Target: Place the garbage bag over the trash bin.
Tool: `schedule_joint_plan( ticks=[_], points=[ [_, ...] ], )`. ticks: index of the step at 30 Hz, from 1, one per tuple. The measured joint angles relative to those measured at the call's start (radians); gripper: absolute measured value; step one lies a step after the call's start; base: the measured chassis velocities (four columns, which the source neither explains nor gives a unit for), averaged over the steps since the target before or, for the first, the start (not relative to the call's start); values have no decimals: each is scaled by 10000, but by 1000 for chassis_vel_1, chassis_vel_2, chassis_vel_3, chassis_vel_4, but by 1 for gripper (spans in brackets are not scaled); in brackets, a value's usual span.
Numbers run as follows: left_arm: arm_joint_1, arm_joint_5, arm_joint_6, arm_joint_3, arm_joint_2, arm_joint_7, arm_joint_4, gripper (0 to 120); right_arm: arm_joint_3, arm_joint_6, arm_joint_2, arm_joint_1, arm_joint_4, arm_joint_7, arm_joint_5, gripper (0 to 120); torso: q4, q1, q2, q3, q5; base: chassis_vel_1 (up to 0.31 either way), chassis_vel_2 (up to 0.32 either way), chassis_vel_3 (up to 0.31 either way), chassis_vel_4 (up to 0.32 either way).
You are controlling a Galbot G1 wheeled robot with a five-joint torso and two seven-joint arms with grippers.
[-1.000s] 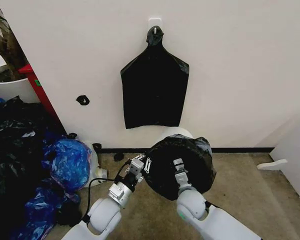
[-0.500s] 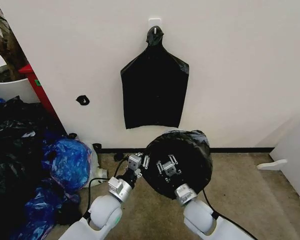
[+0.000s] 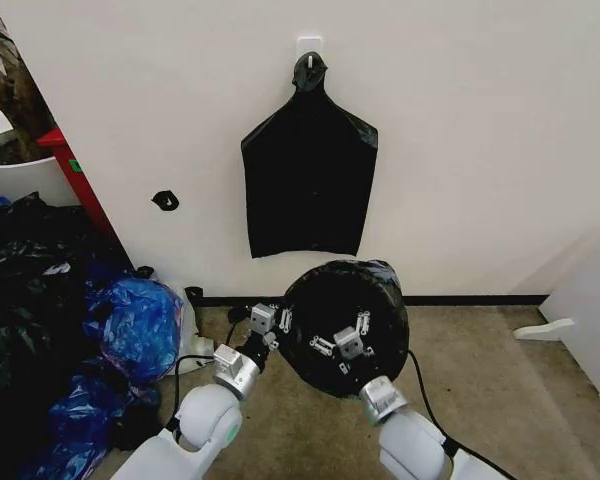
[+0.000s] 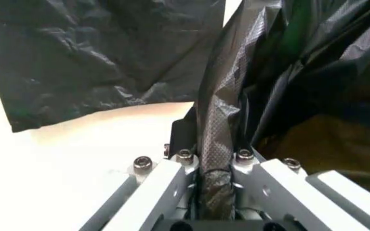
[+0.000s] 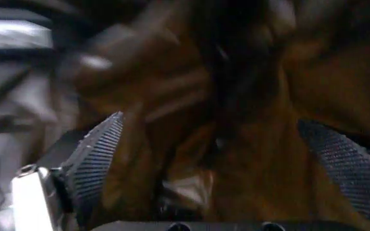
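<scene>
The garbage bag is crinkled glossy black plastic, drawn over the trash bin against the wall with its round mouth facing me. The trash bin itself is hidden under the plastic. My left gripper is at the left edge of the mouth. In the left wrist view it is shut on a fold of the garbage bag. My right gripper sits inside the mouth. Its ribbed pads stand wide apart, open, with dark bag lining between them.
A flat black bag hangs from a wall hook above the bin. A heap of black and blue bags lies to the left, below a white plant pot. A white panel stands at the right. Brown floor lies in front.
The bin's white rim, showing a second ago, is now under the black plastic. My right gripper has moved into the bag's mouth and its fingers have spread. The left gripper has edged toward the wall.
</scene>
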Motion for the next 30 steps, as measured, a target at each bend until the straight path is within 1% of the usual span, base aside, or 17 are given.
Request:
schedule_joint_plan(
  ticks=[1,2,3,4,6,7,8,9,12,13,15,16,17,19,24,25,30],
  points=[
    [0,0,0,0,0,0,0,1,0,0,0,0,0,0,0,99,0,0,0,0,0,0,0,0,0],
    [21,23,-2,0,10,2,-20,1,-2,-430,92,211,6,274,716,100,0,0,0,0,0,0,0,0,0],
    [37,36,-3,-1,20,3,-40,1,0,-599,136,324,-4,390,1061,98,1,0,0,0,0,0,0,0,0],
    [61,52,-8,-5,36,6,-75,1,24,-781,203,498,-93,522,1428,94,1,0,0,0,0,0,0,0,0],
    [85,64,-15,-9,52,9,-105,1,56,-943,245,626,-243,619,1536,90,1,0,0,0,0,0,0,0,0],
    [129,88,-23,-18,70,11,-147,1,103,-1205,283,767,-475,764,1542,84,1,0,0,0,0,0,0,0,0],
    [153,105,-29,-25,79,12,-167,1,118,-1378,298,833,-592,883,1535,81,-1,0,0,0,0,0,0,0,0],
    [153,105,-29,-25,79,12,-167,1,118,-1378,298,833,-592,883,1535,81,-1,0,0,0,0,0,0,0,0],
    [200,146,-51,-50,84,15,-203,1,175,-1803,304,937,-900,1182,1358,68,0,0,0,0,0,0,0,0,0],
    [207,157,-55,-53,84,18,-208,1,210,-1904,301,946,-1027,1232,1167,62,-1,0,0,0,0,0,0,0,0],
    [212,169,-60,-52,84,32,-212,1,256,-1951,303,947,-1190,1248,848,57,-1,0,0,0,0,0,0,0,0],
    [218,176,-62,-49,83,39,-213,1,295,-1942,310,947,-1347,1248,535,50,0,0,0,0,0,0,0,0,0],
    [224,186,-64,-39,81,45,-213,1,353,-1845,317,935,-1547,1221,97,48,-1,0,0,1,0,0,0,0,0],
    [226,188,-65,-36,81,46,-213,1,387,-1748,317,907,-1604,1188,-114,50,-2,0,0,1,0,0,0,0,0],
    [203,186,-81,-37,130,49,-195,1,336,-1409,227,679,-1176,1122,-439,70,0,0,0,0,0,0,0,0,0],
    [203,186,-81,-37,130,49,-195,1,336,-1409,227,679,-1176,1122,-439,70,0,0,0,0,0,0,0,0,0],
    [159,165,-87,-41,145,35,-134,1,65,-1559,131,416,-433,1233,-178,90,-1,0,0,0,-1,0,0,0,0]
  ],
)
